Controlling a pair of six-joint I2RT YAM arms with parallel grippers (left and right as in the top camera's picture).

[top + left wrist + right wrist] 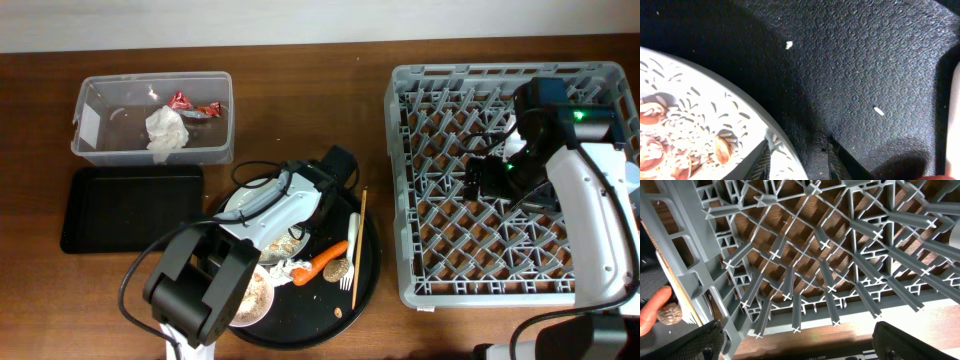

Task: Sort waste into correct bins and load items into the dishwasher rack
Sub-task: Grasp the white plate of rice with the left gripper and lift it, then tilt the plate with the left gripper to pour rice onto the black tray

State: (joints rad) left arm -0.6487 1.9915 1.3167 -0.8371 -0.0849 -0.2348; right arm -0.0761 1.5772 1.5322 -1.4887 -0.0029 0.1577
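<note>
The left gripper (pixel 797 156) hangs low over the large round black tray (pixel 865 60), its fingers set narrowly either side of the rim of the round white plate (pixel 740 117) without pinching it; beige crumbly food scraps (pixel 650 112) lie on that plate. The right gripper (pixel 797 332), fingers spread wide and holding nothing, hovers over the lattice base of the large square grey plastic dishwasher rack (pixel 790 255)

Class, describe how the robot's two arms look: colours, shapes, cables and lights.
Left arm: blocky black housings, white links, black cable looping alongside. Right arm: curved white link, black joints, green lights glowing. Both have dark jaws.
</note>
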